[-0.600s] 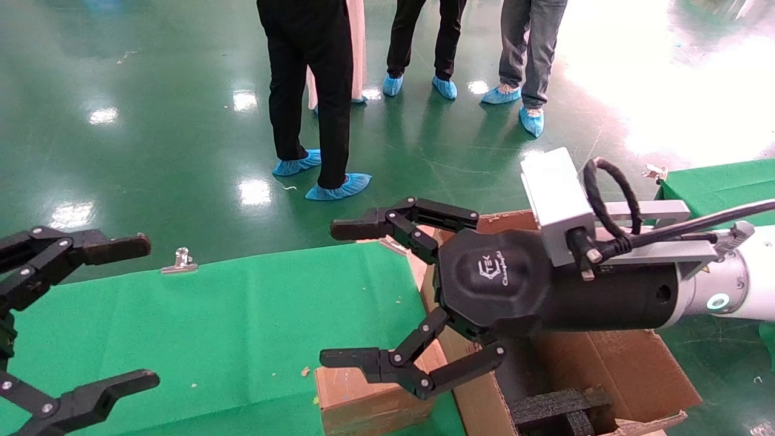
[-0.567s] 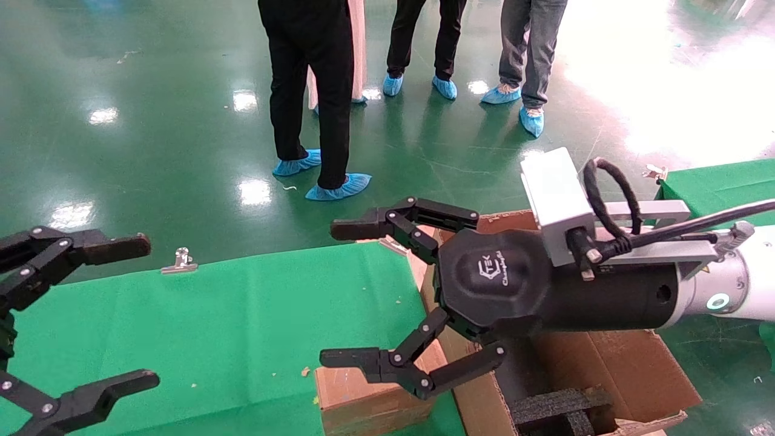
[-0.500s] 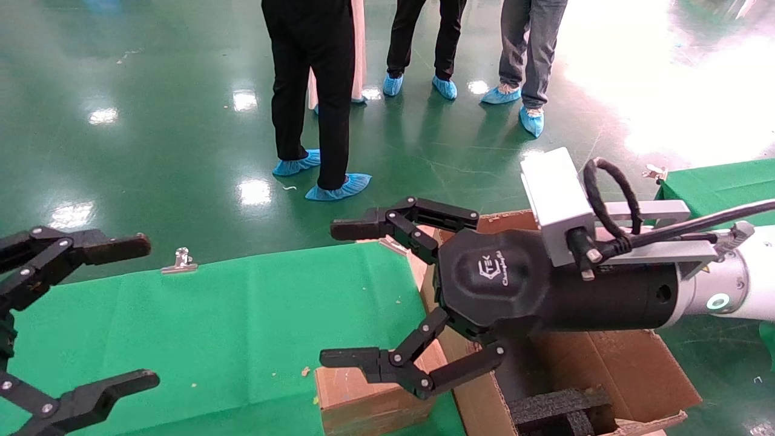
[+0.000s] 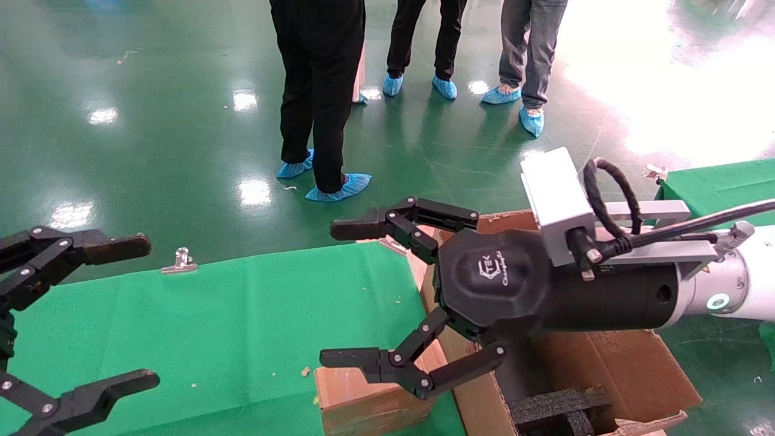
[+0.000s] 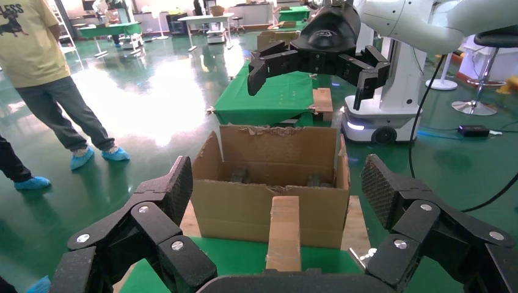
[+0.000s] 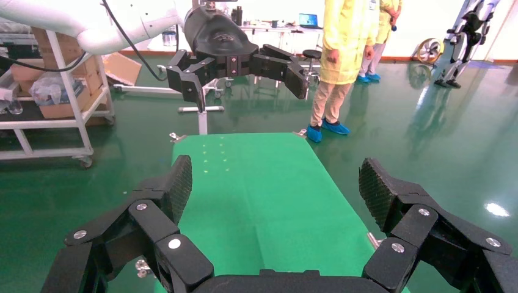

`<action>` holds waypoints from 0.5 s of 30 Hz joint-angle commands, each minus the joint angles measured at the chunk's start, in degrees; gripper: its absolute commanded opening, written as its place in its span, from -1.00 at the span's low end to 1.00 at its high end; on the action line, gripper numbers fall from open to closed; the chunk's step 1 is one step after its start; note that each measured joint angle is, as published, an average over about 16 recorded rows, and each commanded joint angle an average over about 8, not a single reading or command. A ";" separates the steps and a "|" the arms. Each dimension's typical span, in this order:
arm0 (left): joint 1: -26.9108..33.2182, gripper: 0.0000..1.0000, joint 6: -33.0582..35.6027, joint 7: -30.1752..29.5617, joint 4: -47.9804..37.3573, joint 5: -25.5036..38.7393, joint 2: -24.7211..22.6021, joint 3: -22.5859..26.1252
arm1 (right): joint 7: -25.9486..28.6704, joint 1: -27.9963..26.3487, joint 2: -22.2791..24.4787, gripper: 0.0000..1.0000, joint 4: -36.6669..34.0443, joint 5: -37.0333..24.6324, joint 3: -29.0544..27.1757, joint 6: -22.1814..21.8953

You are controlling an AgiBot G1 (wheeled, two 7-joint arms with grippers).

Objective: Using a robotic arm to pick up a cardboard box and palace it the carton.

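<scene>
- The left gripper (image 4: 115,315) is held at the left end of the green table (image 4: 242,327), fingers spread wide, nothing gripped.
- The cardboard box (image 4: 369,402) is seen at the table's right end, touching the carton (image 4: 629,369).
- The right gripper (image 4: 348,293), on the robotic arm (image 4: 738,290), is positioned above the cardboard box, fingers apart, nothing clamped.
</scene>
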State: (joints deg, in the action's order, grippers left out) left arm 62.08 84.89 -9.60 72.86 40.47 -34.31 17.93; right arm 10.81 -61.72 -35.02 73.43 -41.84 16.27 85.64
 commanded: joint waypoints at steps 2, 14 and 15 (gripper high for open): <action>0.00 -0.92 0.00 0.00 0.00 0.00 0.00 0.00 | 0.00 0.00 0.00 1.00 0.00 0.00 0.00 0.00; 0.01 -1.00 0.00 0.01 -0.01 0.00 0.00 0.01 | 0.71 -0.62 0.71 1.00 -0.30 -2.04 1.04 0.81; 0.01 -1.00 0.00 0.01 -0.01 0.00 0.00 0.01 | 1.04 -1.06 0.87 1.00 -0.39 -2.94 1.54 1.21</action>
State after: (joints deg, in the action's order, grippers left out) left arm 62.09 84.89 -9.59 72.85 40.46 -34.31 17.94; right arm 12.21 -63.75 -34.45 72.76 -45.88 18.60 87.34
